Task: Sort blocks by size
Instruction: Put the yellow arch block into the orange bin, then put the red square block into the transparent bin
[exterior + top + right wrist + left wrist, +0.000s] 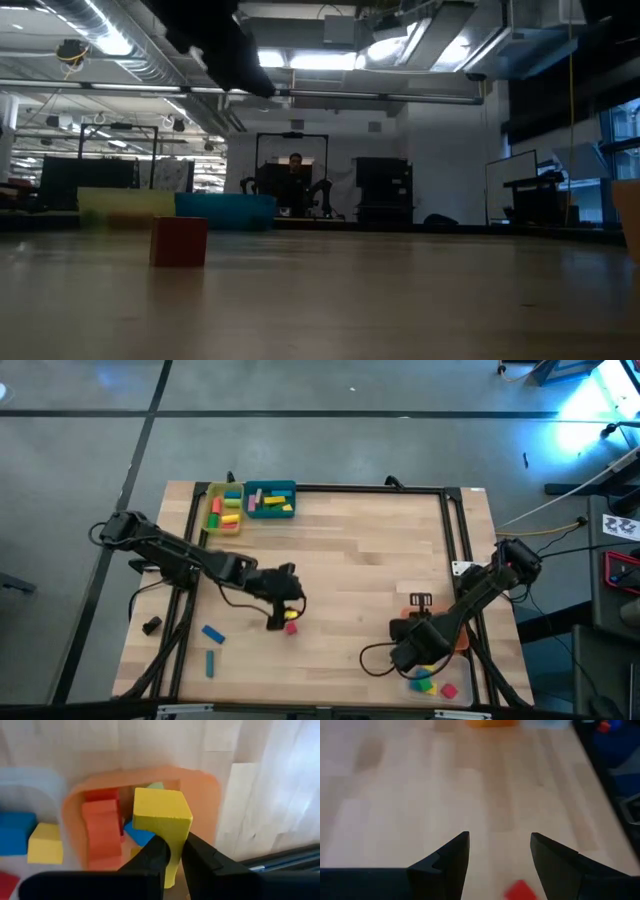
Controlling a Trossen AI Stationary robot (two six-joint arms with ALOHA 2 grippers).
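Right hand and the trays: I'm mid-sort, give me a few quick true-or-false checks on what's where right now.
1. The right hand grips a yellow block. True.
2. It holds that block over the teal tray. False: over the orange tray.
3. The left hand is open. True.
4. The left hand holds a red block. False: the red block lies on the table, ungripped.
5. Two blue blocks lie loose near the table's left edge. True.

I am looking into a robotics lab or industrial workshop: a pale wooden table [350,560] framed by black metal rails stands on a grey concrete floor [300,420], and beyond it run exposed ceiling ducts [120,40], strip lights, dark equipment racks [385,190], and a person [295,175] at a workstation.
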